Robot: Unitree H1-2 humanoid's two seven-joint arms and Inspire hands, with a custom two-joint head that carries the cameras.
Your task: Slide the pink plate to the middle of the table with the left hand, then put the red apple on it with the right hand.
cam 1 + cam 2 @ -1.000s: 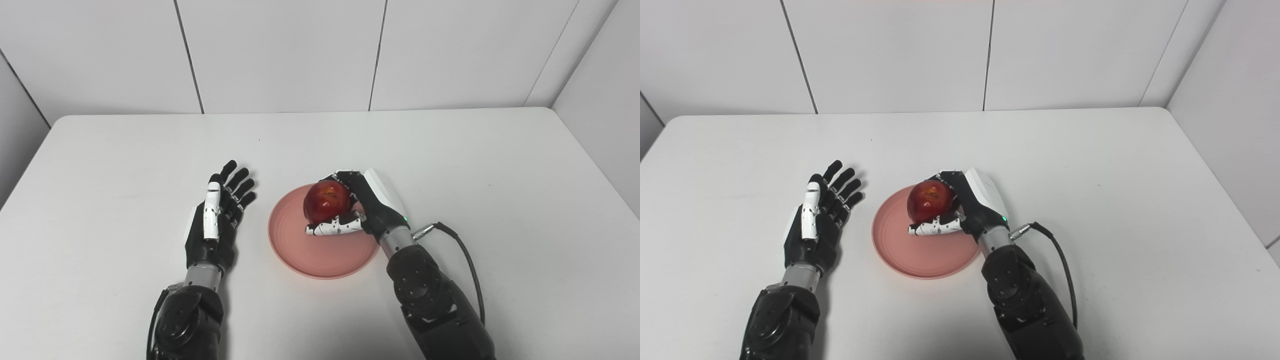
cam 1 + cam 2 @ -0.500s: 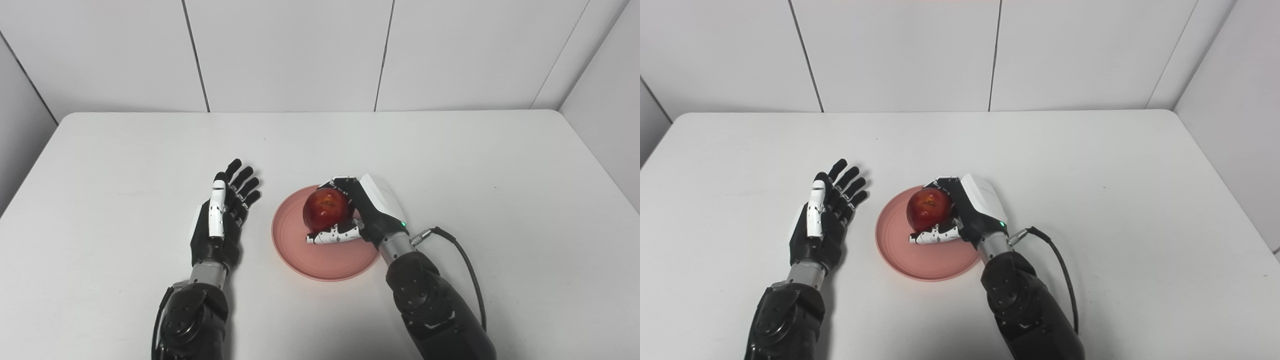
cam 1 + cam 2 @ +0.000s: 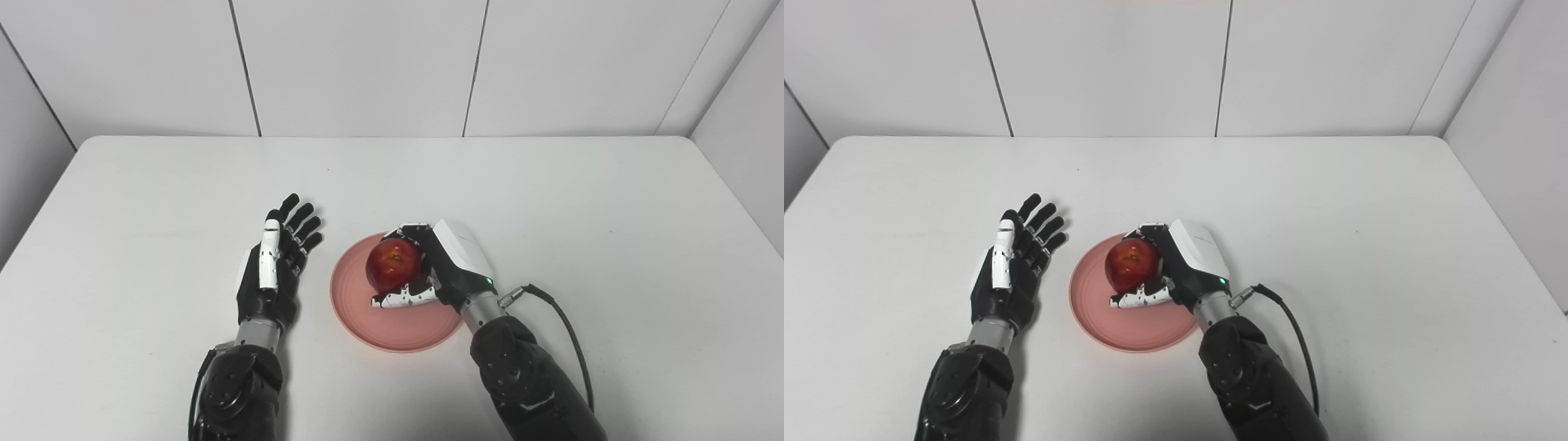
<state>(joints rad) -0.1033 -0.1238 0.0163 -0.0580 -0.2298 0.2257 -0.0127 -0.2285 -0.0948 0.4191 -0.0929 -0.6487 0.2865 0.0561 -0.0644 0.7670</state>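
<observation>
The pink plate lies on the white table near its middle, toward the front. The red apple is over the plate's back part, held in my right hand, whose fingers curl around it from behind and whose thumb lies under its front. I cannot tell whether the apple touches the plate. My left hand rests on the table just left of the plate, open and empty, fingers spread and pointing away. The same scene shows in the right eye view, with the apple and plate.
The white table is bounded by white wall panels behind and at both sides. A black cable loops from my right wrist over the table to the right of the arm.
The camera has shifted, moving the whole picture right and tilting it slightly clockwise. My right hand with the apple has sunk slightly toward the plate. The left hand stays open beside the plate.
</observation>
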